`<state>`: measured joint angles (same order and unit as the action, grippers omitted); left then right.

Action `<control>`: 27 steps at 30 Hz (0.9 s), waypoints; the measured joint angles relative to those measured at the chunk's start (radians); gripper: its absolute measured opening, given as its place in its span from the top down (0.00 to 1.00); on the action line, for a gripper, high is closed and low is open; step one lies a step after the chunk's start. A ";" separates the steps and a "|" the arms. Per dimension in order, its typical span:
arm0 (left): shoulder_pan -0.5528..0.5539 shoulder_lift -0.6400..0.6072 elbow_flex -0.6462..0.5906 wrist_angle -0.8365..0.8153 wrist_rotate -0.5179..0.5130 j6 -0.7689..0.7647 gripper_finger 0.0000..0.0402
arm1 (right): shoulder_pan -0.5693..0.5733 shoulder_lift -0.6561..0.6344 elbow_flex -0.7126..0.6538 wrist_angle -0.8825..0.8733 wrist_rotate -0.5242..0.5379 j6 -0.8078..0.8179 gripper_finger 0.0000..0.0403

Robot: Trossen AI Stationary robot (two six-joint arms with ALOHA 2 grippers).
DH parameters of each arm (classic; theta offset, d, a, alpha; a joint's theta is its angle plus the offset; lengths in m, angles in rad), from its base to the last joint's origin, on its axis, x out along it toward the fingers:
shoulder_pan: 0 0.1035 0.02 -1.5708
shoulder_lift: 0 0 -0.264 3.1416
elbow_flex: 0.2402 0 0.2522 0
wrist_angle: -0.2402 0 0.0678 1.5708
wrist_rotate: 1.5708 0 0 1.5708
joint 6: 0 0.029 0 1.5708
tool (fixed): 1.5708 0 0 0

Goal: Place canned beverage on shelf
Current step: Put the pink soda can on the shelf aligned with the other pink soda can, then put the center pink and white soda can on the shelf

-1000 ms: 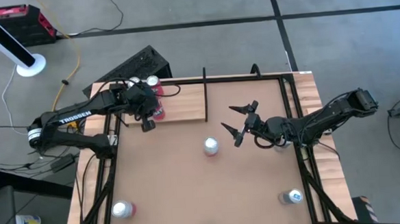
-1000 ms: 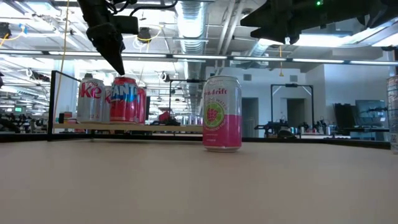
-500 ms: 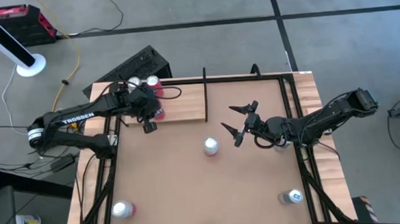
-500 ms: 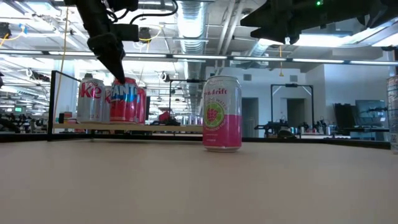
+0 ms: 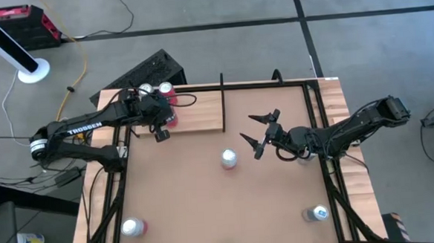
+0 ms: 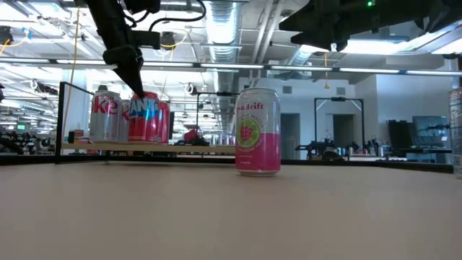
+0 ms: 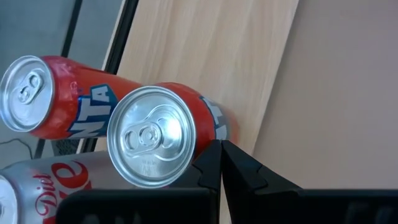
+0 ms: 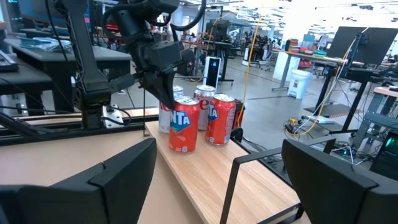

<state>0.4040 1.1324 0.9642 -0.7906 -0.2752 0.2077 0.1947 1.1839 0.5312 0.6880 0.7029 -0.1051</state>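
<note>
The pale wood shelf (image 5: 201,111) lies at the table's far left and bears several upright cans. One is a red Fanta can (image 7: 155,137), also seen in the low view (image 6: 146,115) and the right wrist view (image 8: 184,127). My left gripper (image 7: 221,146) is shut, points down and stands against this can's near side (image 6: 137,88). A pink and white can (image 5: 229,159) stands upright mid-table (image 6: 258,131). My right gripper (image 5: 259,137) hovers open and empty to its right. My left gripper's shut fingertips (image 7: 212,155) lie against the upper side wall (image 7: 208,127) of the front red Fanta can, just below its rim. They come from above, pointing down. The can stands upright on the shelf beside a second Fanta can (image 7: 59,106).
A silver Diet Coke can (image 6: 105,115) stands on the shelf's left end. A thin black upright (image 5: 223,102) marks the shelf's right end. Loose cans stand at the near left (image 5: 133,227) and near right (image 5: 316,214). A black frame rims the table.
My left gripper, fingers shut, has come down and a little toward the far edge, ending against the front Fanta can's top.
</note>
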 joint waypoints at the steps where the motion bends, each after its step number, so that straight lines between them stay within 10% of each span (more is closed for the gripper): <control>1: 0.001 0.000 0.000 0.000 -0.001 0.001 1.00 | 0.000 0.000 0.000 0.000 0.000 0.000 0.08; 27: -0.116 -0.070 0.106 -0.131 0.052 -0.082 1.00 | -0.014 0.000 0.000 -0.041 -0.051 0.132 0.08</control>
<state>0.2882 1.0623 1.0706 -0.9217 -0.2234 0.1256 0.1806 1.1835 0.5312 0.6467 0.6519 0.0269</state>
